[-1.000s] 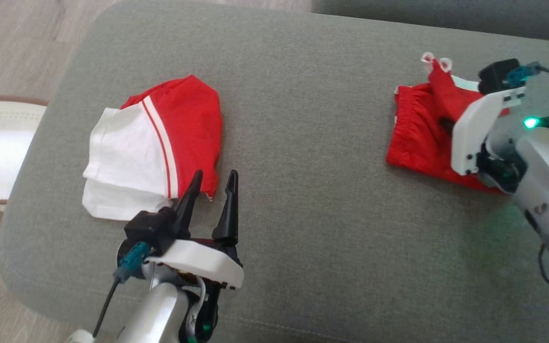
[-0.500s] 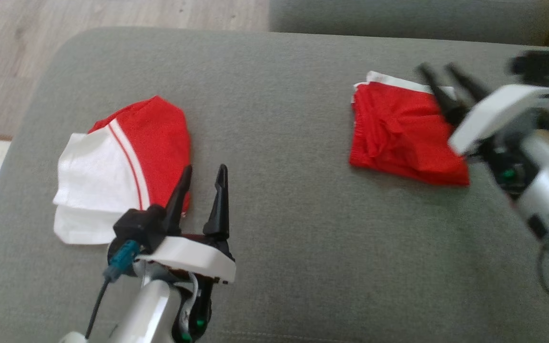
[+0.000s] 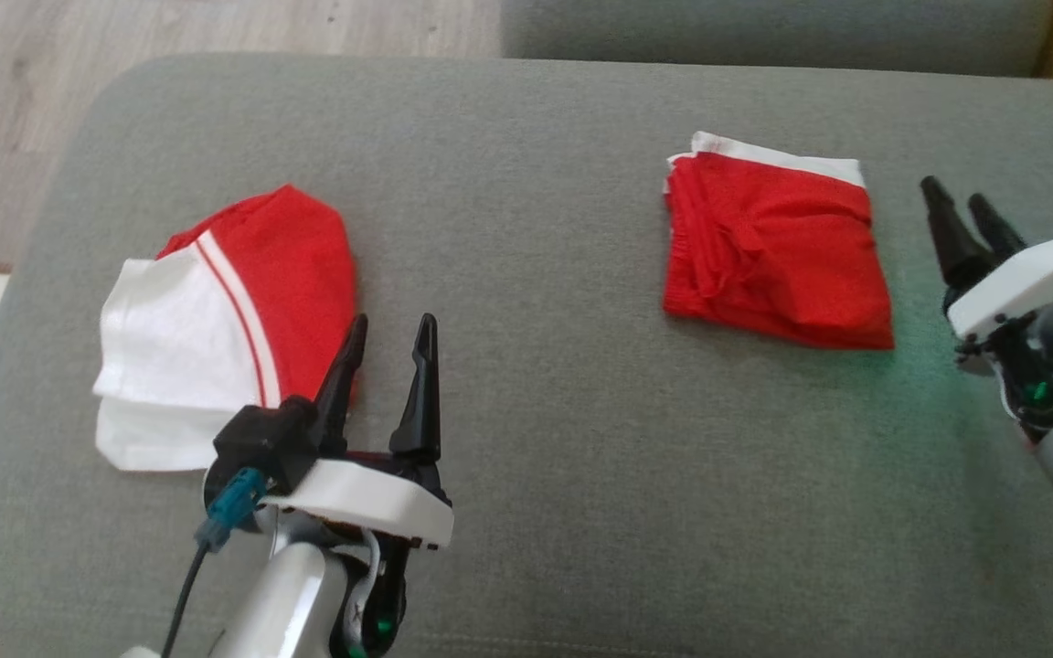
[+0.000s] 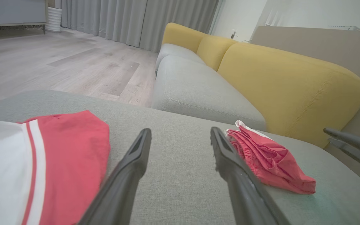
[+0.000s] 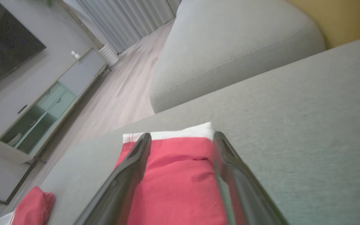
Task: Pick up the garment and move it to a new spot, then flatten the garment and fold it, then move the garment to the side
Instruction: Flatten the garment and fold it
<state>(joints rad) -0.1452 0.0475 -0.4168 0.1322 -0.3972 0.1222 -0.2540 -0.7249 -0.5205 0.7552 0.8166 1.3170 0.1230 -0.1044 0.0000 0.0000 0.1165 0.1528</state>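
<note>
**Folded red garment flat on the sofa seat, both tools released**

Grey sofa seat (image 3: 536, 164), broad and round-cornered, carrying both pieces of clothing. Wooden floor beyond its far left corner.

Toward the left edge, a red-and-white garment (image 3: 207, 338), bunched in loose layers, white part nearest that edge, red part toward the middle, a thin red stripe and a white stripe between.

Toward the far right of the seat, well apart from the first piece: the red garment (image 3: 773, 247), folded into a rough square, lying flat, a white band along its far edge, gathered folds on its left side. Not gripped by anything.

Near the near edge, left of the middle: left tool (image 3: 393, 322), fingers spread, nothing between them, tips pointing toward the far edge just beside the red part of the red-and-white garment. Contact there impossible to tell.

By the right edge: right tool (image 3: 951, 190), apart from the red garment and to its right, angled toward it. In the right wrist view, fingers (image 5: 130, 175) spread wide and empty, the red square beyond and between them.
</note>
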